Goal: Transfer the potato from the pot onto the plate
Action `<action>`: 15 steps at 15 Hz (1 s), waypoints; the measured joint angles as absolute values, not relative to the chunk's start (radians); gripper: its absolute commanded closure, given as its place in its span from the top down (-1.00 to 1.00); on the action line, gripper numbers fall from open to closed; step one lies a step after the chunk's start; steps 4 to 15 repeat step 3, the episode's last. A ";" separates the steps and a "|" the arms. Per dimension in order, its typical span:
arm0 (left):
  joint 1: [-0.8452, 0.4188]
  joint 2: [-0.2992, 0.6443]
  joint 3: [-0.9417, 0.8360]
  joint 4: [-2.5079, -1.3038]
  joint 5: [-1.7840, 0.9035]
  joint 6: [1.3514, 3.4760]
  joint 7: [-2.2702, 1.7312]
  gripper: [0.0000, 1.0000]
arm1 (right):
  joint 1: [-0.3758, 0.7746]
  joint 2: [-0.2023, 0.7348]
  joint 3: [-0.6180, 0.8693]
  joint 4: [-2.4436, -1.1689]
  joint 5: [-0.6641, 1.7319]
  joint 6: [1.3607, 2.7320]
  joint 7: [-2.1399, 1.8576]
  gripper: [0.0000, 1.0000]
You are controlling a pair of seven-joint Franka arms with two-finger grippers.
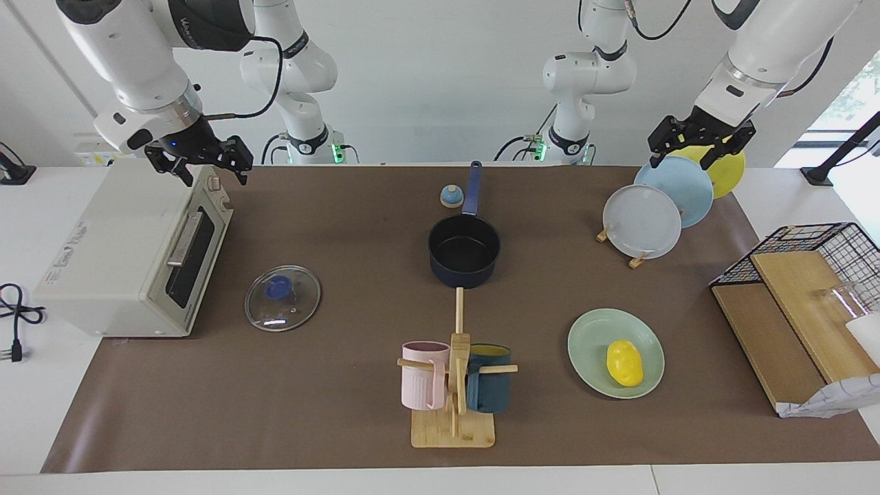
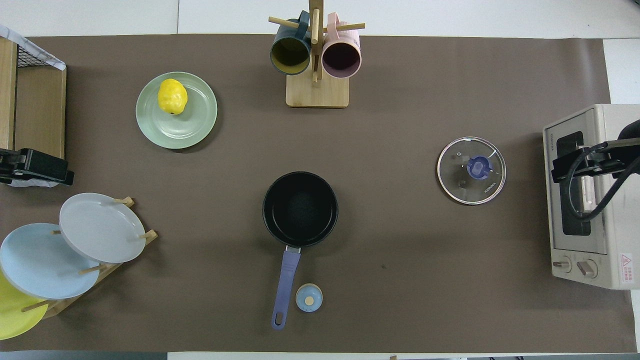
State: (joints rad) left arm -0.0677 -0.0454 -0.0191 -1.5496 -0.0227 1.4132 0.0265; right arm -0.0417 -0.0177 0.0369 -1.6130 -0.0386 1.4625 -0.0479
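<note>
Potato [image 1: 624, 362]: on plate [image 1: 590, 334], away from the empty pot [image 1: 464, 251]. Left gripper [image 1: 694, 145]: released, above plate rack [image 1: 619, 240]. Right gripper [image 1: 206, 161]: released, above oven [image 1: 130, 247].

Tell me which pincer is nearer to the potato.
Left. The left pincer hangs over the plate rack at the potato's end of the table; the right pincer is over the toaster oven at the other end.

Overhead, the yellow plate [image 2: 12, 312] is cut off by the edge.
</note>
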 measured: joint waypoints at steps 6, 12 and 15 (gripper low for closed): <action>-0.060 -0.045 -0.021 -1.550 -0.023 1.414 0.026 1.00 | -0.042 -0.018 0.038 -1.613 -0.039 1.463 -0.048 1.00; -0.060 -0.045 -0.021 -1.550 -0.023 1.414 0.026 1.00 | -0.042 -0.018 0.038 -1.613 -0.039 1.463 -0.048 1.00; -0.060 -0.045 -0.021 -1.550 -0.023 1.414 0.026 1.00 | -0.042 -0.018 0.038 -1.613 -0.039 1.463 -0.048 1.00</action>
